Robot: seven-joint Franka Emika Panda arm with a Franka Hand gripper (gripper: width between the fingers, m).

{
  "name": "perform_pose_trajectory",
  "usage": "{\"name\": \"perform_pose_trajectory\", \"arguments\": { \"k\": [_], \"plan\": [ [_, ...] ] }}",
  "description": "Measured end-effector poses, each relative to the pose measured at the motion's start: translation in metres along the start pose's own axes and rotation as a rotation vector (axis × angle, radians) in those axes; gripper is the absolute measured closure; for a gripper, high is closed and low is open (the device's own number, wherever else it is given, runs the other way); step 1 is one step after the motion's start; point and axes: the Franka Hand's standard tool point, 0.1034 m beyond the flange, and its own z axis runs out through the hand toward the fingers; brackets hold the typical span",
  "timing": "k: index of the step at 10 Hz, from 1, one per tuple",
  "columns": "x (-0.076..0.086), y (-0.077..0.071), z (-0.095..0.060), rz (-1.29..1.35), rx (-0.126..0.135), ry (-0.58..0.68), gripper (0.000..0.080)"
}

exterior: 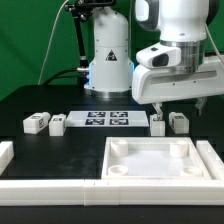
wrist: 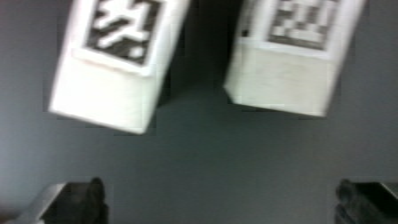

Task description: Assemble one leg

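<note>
Claw (wrist: 221, 206) is wide open and holds nothing. The fingertips (wrist: 75, 202) show only as dark, blurred stubs. Just ahead of them two legs lie side by side w/ a narrow gap: a tilted leg (wrist: 114, 66) and a straighter leg (wrist: 295, 58), tags facing the wrist cam. Which one is the target can't be told.

Likely risks: w/ jaws this wide, a straight drop could straddle both legs. A finger could also land on top of one, or jam in the gap and shove the neighbour. The tilted leg sits skewed vs. the jaw line, so closing may twist it or catch only a corner, and it slips.

In the wrist view both legs are cut off at the frame edge and the tags are blurry, so their far ends are unseen. In the exterior view the claw's height above the table (exterior: 60, 100) is unclear.

Further from the claw:
- square panel (exterior: 150, 163), on the camera side
- marker board (exterior: 107, 119), beside the claw toward the exterior view's left
- third leg (exterior: 58, 124) and fourth leg (exterior: 36, 123), beyond the board and well apart from the claw
</note>
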Motion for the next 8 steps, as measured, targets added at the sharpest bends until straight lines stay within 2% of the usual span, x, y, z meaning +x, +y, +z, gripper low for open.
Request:
{"name": "perform_pose_trajectory", "arguments": {
  "k": [2,5,7,8],
  "plan": [
    [-0.0002,-0.0012,0.0002,0.081,0.01,-0.002,0.015],
    [-0.0011,-0.0006,0.0009,0.071,0.008,-0.022,0.015],
    [-0.0081,-0.0017,0.002,0.061,-0.015,-0.209,0.015],
    [-0.0092,-0.0041,0.0036,0.059,-0.019,-0.251,0.015]
  ]
}}
